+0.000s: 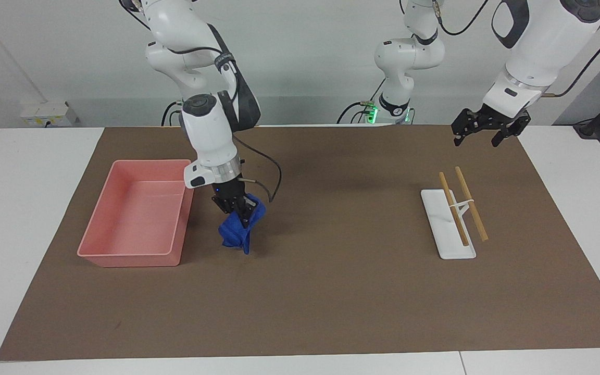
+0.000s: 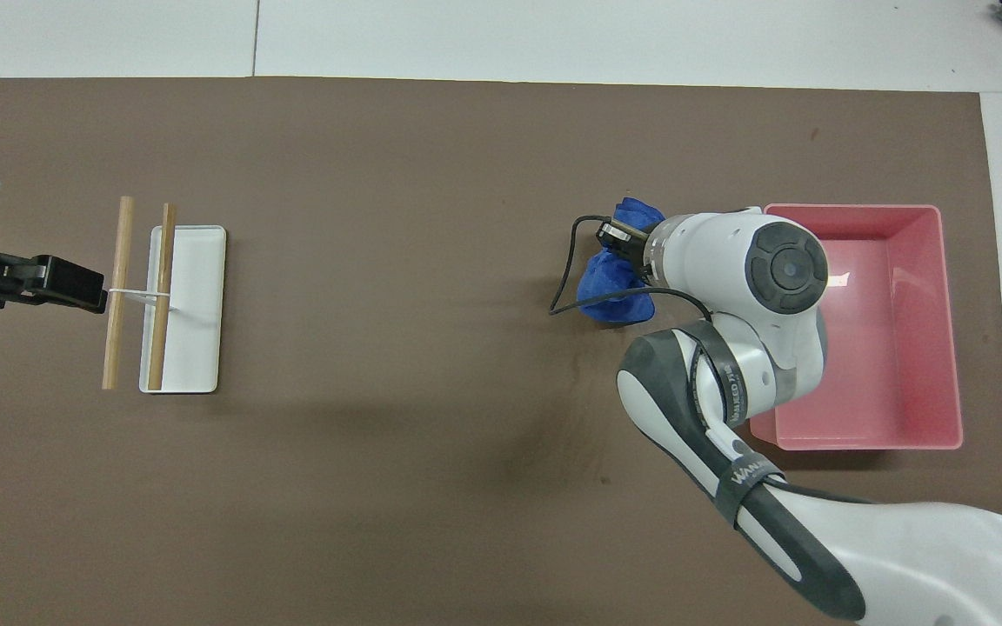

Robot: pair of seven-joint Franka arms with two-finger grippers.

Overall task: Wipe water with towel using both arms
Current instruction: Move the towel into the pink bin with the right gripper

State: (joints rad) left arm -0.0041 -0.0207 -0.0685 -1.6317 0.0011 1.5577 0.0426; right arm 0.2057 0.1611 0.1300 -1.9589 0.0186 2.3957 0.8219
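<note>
Right tool (image 1: pixel 237 208) pinches the bunched deep-blue towel (image 1: pixel 237 232); left tool (image 1: pixel 489 129) hangs spread open.

Mat (image 1: pixel 331 302) covers most of the table (image 1: pixel 29 219); tray (image 1: pixel 133 255) sits on it toward the right arm's end, rack (image 1: pixel 443 245) with two sticks (image 1: pixel 471 203) laid across it toward the left arm's end, well apart. Towel (image 1: pixel 238 229) is just beside the tray, on the side facing the rack, pinched by the right gripper (image 1: pixel 237 208) with its lower end above the mat. Left gripper (image 1: pixel 487 133) hangs over the mat, above the rack's end of the table, touching nothing.
</note>
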